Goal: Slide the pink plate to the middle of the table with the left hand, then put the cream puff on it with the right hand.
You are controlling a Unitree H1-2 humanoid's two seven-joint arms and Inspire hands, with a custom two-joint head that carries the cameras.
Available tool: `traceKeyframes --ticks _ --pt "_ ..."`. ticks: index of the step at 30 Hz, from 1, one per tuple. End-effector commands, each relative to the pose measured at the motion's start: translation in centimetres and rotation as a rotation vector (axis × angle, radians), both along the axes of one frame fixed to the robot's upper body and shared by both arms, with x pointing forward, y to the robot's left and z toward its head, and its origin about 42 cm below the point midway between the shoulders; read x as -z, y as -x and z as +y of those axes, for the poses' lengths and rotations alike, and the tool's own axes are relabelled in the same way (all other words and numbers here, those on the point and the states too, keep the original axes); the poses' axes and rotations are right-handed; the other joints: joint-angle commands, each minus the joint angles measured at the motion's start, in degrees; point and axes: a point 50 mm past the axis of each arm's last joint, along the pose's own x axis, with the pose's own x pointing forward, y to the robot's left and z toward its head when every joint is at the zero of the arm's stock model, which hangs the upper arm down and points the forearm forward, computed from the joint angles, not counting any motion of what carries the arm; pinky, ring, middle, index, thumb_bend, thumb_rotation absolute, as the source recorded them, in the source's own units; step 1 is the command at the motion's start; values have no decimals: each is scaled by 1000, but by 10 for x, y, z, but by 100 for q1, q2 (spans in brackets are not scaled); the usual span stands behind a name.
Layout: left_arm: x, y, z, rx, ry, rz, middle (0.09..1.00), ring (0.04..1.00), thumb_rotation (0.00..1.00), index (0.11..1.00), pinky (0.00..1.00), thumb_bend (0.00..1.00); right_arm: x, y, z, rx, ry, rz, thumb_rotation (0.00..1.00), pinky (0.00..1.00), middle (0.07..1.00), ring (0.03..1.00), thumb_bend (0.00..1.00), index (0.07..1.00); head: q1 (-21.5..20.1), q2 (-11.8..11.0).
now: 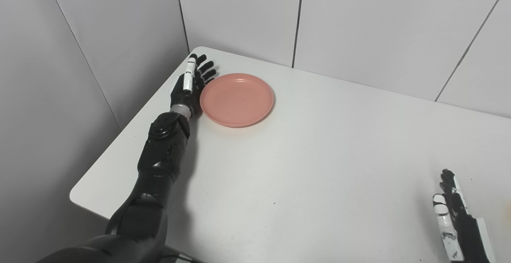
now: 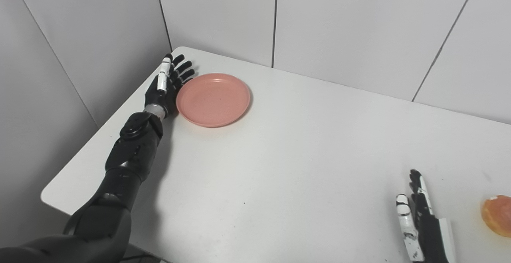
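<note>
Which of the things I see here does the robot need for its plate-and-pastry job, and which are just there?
Needed for the job:
pink plate, near the table's far left corner
cream puff, at the right edge
left robot hand, open beside the plate
right robot hand, open, waiting

Just there:
white table
grey wall panels

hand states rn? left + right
Left hand: open, fingers straight, beside the pink plate, holding nothing.
Right hand: open, empty, short of the cream puff.
</note>
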Motion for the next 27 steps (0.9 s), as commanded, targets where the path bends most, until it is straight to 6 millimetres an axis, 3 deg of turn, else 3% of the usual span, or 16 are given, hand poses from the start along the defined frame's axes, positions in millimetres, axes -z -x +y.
traceKeyframes --ticks 1,9,12,27 --pt "12 4 -6 22 17 48 875 873 1000 875 880 393 7 3 2 3 -4 32 1000 990 977 980 110 967 -19 16" --pt "27 6 -28 94 57 72 874 870 1000 876 844 385 5 4 5 -1 -9 36 1000 991 980 982 120 968 -136 90" --pt "31 6 -36 117 71 69 875 873 1000 875 874 397 5 3 7 -2 -4 34 1000 982 980 978 139 969 -163 103" --pt "33 9 -78 230 84 62 888 878 1000 881 862 400 8 3 11 -11 12 29 1000 963 969 967 179 964 -542 294"
